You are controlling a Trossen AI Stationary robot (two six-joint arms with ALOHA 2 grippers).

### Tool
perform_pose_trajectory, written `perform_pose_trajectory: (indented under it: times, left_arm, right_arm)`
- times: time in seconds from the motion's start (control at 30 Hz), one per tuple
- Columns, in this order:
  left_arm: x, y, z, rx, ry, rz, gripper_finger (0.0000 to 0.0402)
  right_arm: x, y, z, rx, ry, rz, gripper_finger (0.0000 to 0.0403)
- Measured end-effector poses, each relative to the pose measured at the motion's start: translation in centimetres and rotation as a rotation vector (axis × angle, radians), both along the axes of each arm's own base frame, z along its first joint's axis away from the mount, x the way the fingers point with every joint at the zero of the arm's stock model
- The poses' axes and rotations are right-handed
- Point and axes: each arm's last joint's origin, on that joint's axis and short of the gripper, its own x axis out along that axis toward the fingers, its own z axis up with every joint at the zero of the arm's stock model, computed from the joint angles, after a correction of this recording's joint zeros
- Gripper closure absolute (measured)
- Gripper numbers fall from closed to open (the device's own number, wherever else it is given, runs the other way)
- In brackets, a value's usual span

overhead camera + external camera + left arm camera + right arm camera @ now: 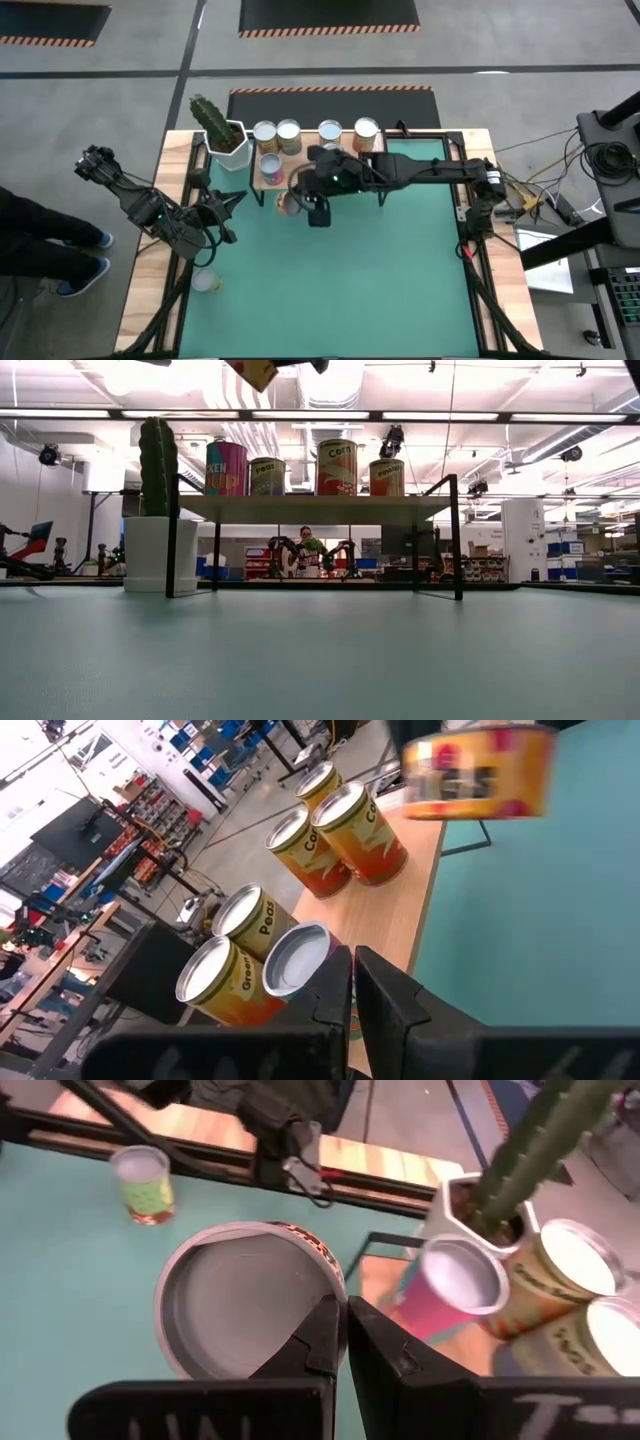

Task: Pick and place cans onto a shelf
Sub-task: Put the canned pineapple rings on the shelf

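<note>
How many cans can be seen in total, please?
8 cans. Six on the shelf; one held up by the right gripper; one on the mat near the left arm. None seems hidden.

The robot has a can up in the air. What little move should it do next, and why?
Probably the right gripper should carry the can over bare wood on the shelf, beside the pink can. Its fingers are shut on the can's rim, it hangs above the table before the shelf, and that strip looks free. The left gripper waits at the table's left.
</note>
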Motion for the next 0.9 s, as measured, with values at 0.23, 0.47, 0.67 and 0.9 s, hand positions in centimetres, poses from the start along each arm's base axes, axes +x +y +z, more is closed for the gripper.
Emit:
perform_pose_trajectory:
  times: [0.23, 0.47, 0.67, 0.9]
  left_arm:
    - [0.0, 0.0, 0.0, 0.004, 0.004, -0.002, 0.0402]
    - [0.0, 0.0, 0.0, 0.005, 0.005, -0.001, 0.0402]
    - [0.0, 0.0, 0.0, 0.005, 0.005, -0.001, 0.0402]
    - [0.0, 0.0, 0.0, 0.005, 0.005, -0.001, 0.0402]
  right_arm:
    - [1.0, -3.5, 0.3, 0.022, 0.104, -0.093, 0.0394]
    - [2.1, -6.4, -0.9, -0.002, 0.212, -0.13, 0.0394]
    - [2.6, -7.7, -1.7, -0.021, 0.262, -0.136, 0.0394]
    - [2.8, -8.7, -2.7, -0.038, 0.303, -0.136, 0.0394]
